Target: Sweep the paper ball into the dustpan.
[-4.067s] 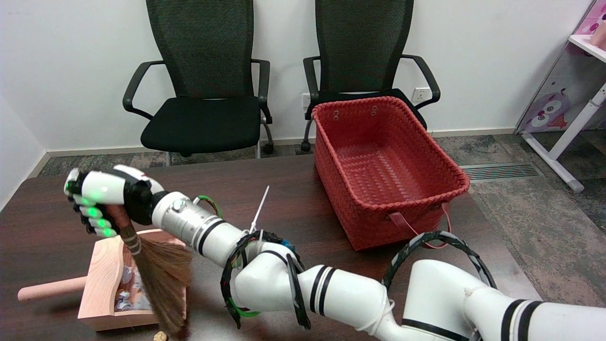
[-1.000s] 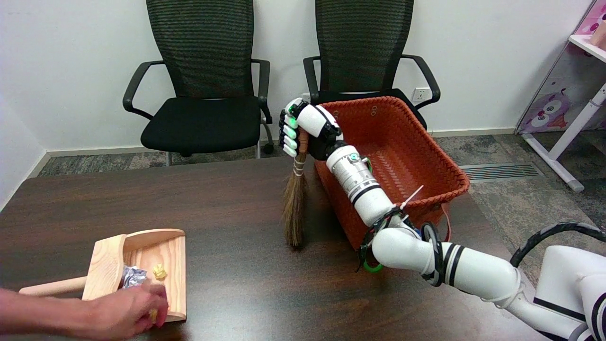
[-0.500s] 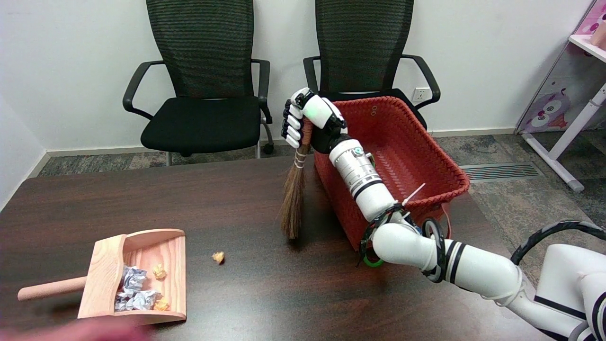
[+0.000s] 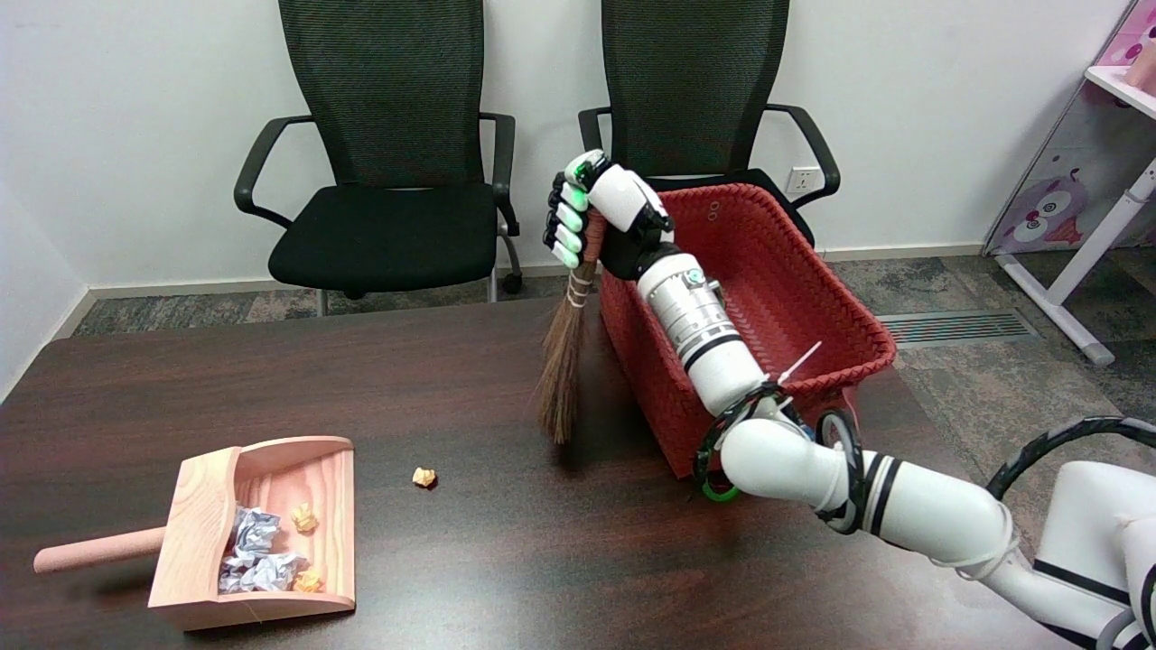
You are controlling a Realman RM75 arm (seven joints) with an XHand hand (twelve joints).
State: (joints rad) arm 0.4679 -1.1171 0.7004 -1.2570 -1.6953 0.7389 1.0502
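A small orange paper ball [image 4: 424, 477] lies on the dark table, a short way right of the wooden dustpan [image 4: 199, 506]. The dustpan sits at the near left with its mouth facing right and its handle pointing left; several crumpled paper balls, grey and orange, lie inside it. My right hand [image 4: 603, 215] grips the handle of a small straw broom [image 4: 563, 370], held upright beside the red basket. The bristle tips hang just above the table, well right of and behind the loose ball.
A red woven basket [image 4: 858, 316] stands at the table's far right, right behind the broom and my forearm. Two black office chairs [image 4: 388, 217] stand beyond the table's far edge. The dark table [image 4: 506, 560] spans the picture.
My hand carried the broom from the dustpan to beside the basket and lifted it slightly. A person's hand at the dustpan has withdrawn, and an orange paper ball now lies right of the pan.
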